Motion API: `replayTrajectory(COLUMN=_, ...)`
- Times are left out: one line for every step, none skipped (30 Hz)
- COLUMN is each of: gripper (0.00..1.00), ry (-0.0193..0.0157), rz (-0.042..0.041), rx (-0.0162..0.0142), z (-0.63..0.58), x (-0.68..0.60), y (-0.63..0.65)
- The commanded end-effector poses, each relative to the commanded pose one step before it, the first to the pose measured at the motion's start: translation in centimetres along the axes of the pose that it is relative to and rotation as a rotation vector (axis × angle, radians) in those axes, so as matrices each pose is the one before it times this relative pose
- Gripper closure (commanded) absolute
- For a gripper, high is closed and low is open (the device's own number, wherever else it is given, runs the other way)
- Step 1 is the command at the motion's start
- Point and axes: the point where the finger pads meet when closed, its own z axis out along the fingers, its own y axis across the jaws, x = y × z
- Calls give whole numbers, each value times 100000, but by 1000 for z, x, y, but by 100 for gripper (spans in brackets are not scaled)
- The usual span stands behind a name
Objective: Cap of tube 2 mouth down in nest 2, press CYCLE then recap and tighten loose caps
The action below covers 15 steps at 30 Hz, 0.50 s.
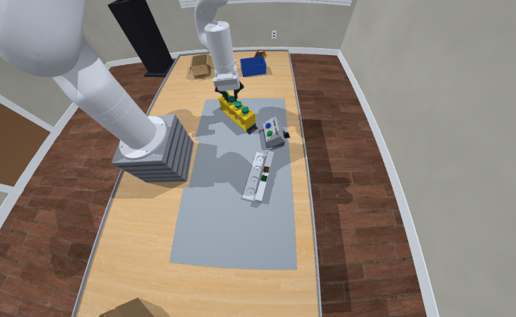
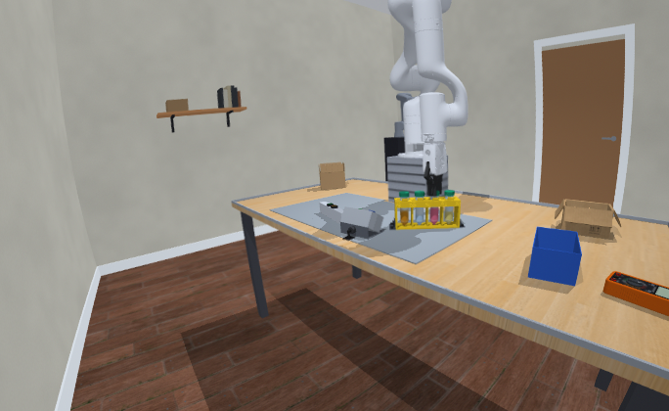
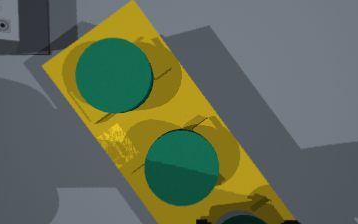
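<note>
Currently, gripper (image 1: 231,97) (image 2: 433,193) (image 3: 247,221) is straddling tube 2's cap (image 1: 231,100) (image 2: 437,193) (image 3: 245,220), still seated in decapping station (image 1: 236,115) (image 2: 426,203) (image 3: 185,117); whether fingers are clamping, cannot tell. Cap nests are standing empty; unscrewing, CYCLE, recapping, tightness check, READY apparently all remaining.
</note>
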Motion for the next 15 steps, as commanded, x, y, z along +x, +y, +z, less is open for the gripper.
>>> replayTrajectory(gripper=100, ry=-204, rz=-14737, rx=8, z=-39, x=-56, y=-50)
replayTrajectory(gripper=100, ry=33, rz=-5002, rx=17, z=-3, x=5, y=-4)
replayTrajectory(gripper=100, ry=-6, rz=-5000, rx=-3, z=-3, x=-1, y=0)
replayTrajectory(gripper=100, ry=-6, rz=-5000, rx=-2, z=-3, x=-1, y=0)
replayTrajectory(gripper=100, ry=-14, rz=-4999, rx=-5, z=-3, x=-2, y=1)
replayTrajectory(gripper=100, ry=-16, rz=-4999, rx=-5, z=-3, x=-2, y=0)
replayTrajectory(gripper=100, ry=44, rz=-5002, rx=12, z=-2, x=6, y=-1)
replayTrajectory(gripper=100, ry=-5, rz=-5000, rx=-1, z=-3, x=-1, y=0)
replayTrajectory(gripper=100, ry=-5, rz=-5000, rx=-1, z=-3, x=-1, y=0)
replayTrajectory(gripper=100, ry=-5, rz=-5000, rx=0, z=-3, x=-1, y=0)
replayTrajectory(gripper=100, ry=-6, rz=-5000, rx=0, z=-3, x=-1, y=0)
replayTrajectory(gripper=100, ry=-6, rz=-5000, rx=0, z=-3, x=-1, y=0)
replayTrajectory(gripper=100, ry=-6, rz=-5000, rx=0, z=-3, x=-1, y=0)
replayTrajectory(gripper=100, ry=-7, rz=-5000, rx=1, z=-3, x=-1, y=0)
replayTrajectory(gripper=100, ry=0, rz=0, rx=0, z=0, x=0, y=0)
